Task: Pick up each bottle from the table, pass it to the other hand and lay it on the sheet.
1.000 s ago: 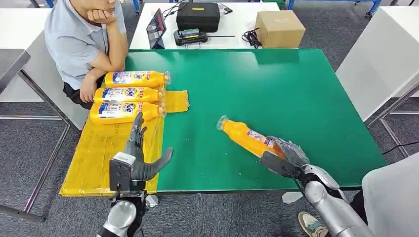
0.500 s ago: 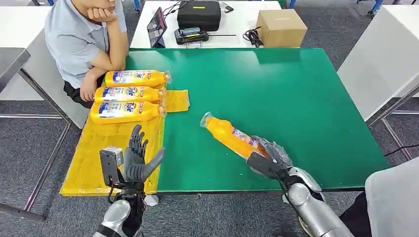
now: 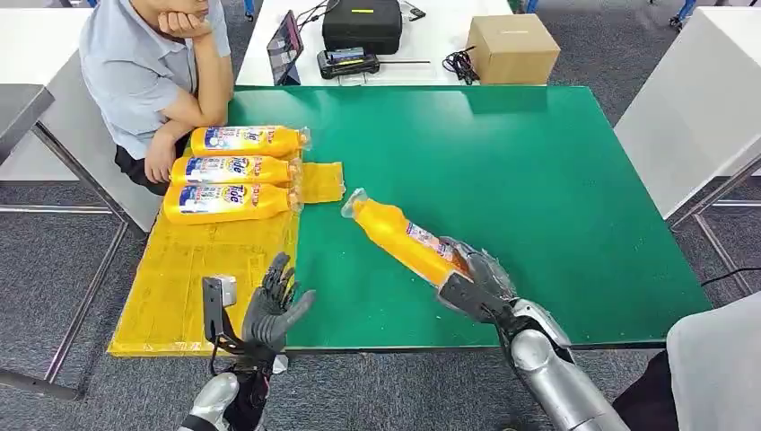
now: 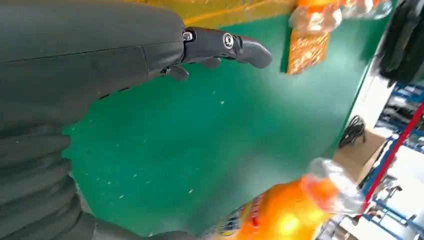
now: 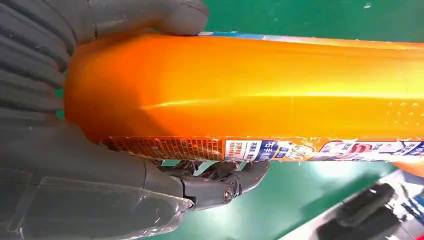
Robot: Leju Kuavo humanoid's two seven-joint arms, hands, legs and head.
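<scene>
Moved left: bottle [image 3: 402,241] gripped by right hand [image 3: 474,280]; left hand [image 3: 272,305] spread empty, table [image 3: 538,162] edge

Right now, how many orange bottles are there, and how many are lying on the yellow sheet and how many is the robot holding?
Bottles lying on the yellow sheet: 3 ()
Bottle held by the right hand: 1
Bottles in the left hand: 0
Total orange bottles: 4

Green-topped bench [image 3: 538,162] on grey carpet floor [image 3: 54,260]; white table [image 3: 431,45] behind bearing black case [image 3: 361,27], cardboard box [image 3: 512,49], tablet [image 3: 284,49]; seated person [image 3: 144,81] alongside.
</scene>
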